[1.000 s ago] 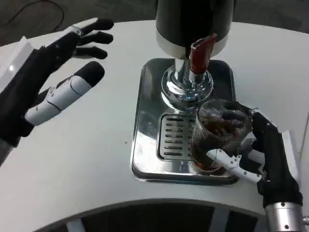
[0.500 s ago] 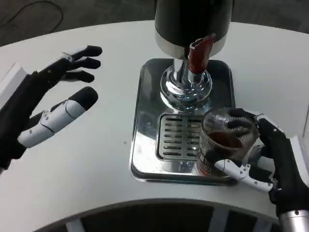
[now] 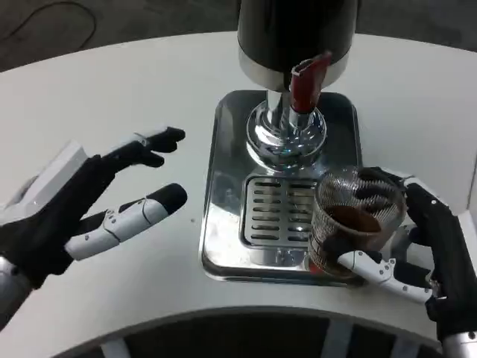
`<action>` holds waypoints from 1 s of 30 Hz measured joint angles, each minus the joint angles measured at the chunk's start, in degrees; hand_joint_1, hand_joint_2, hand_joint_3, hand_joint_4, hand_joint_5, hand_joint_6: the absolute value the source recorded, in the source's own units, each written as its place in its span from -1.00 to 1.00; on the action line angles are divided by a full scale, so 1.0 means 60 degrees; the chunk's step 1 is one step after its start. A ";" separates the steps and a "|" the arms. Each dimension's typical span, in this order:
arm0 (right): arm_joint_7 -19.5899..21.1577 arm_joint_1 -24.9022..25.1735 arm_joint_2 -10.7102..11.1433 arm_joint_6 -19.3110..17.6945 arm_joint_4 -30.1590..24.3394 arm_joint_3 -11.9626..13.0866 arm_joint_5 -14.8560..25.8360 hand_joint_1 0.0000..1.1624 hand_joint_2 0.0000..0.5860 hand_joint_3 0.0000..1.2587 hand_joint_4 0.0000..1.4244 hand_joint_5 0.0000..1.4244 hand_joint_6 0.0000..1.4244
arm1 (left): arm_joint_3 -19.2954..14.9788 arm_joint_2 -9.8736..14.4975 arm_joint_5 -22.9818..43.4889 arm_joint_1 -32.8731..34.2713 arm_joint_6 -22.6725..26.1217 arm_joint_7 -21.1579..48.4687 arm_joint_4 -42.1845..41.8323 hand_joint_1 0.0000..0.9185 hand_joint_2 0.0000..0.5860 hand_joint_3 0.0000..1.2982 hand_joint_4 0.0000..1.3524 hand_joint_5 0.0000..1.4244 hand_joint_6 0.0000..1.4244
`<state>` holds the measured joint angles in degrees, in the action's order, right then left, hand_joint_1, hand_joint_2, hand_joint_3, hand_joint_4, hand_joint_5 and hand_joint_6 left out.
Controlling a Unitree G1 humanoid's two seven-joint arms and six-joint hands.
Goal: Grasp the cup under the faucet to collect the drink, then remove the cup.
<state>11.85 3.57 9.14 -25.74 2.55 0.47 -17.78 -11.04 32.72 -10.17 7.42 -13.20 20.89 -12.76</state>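
Even, fairly bright overhead light is falling on the white counter (image 3: 112, 97), which is reading slightly grey rather than blown out. The chrome drip tray (image 3: 223, 186) and the polished faucet base (image 3: 287, 134) are throwing bright specular glare and mirror-like reflections. Soft, faint shadows are lying under the left robot hand (image 3: 82, 212) and along the tray's edge. The glass cup (image 3: 350, 220) is looking grainy and slightly smeared, its mesh-like texture shimmering. The dark dispenser body (image 3: 298, 30) is losing detail in shadow. The whole frame is showing mild softness and compression noise, and the far corners are falling darker
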 measured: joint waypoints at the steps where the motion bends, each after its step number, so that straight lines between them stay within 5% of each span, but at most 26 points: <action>1: -0.0024 -0.0022 0.0001 0.0001 -0.0064 0.0019 0.0010 0.47 -0.42 0.39 0.44 0.75 0.80 | 0.0065 0.0000 -0.0067 -0.0006 0.0021 -0.0002 0.0022 -1.00 -0.49 -0.69 -0.72 -0.68 -0.77; 18: -0.0527 -0.0137 0.0070 0.0112 -0.0474 0.0191 0.0076 0.47 -0.42 0.40 0.46 0.77 0.81 | 0.1231 0.0115 -0.1077 0.0087 0.0335 0.0009 0.0482 -1.00 -0.49 -0.75 -0.85 -0.82 -0.85; 30: -0.1039 -0.0315 0.0100 0.0148 -0.0822 0.0187 0.0340 0.47 -0.42 0.41 0.48 0.77 0.83 | 0.1355 0.0182 -0.1521 0.0233 0.0552 0.0073 0.0352 -1.00 -0.49 -0.78 -0.92 -0.89 -0.89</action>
<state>5.62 1.68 9.74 -24.85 -2.38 1.59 -15.74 -2.91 33.81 -19.30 8.82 -9.89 21.33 -10.65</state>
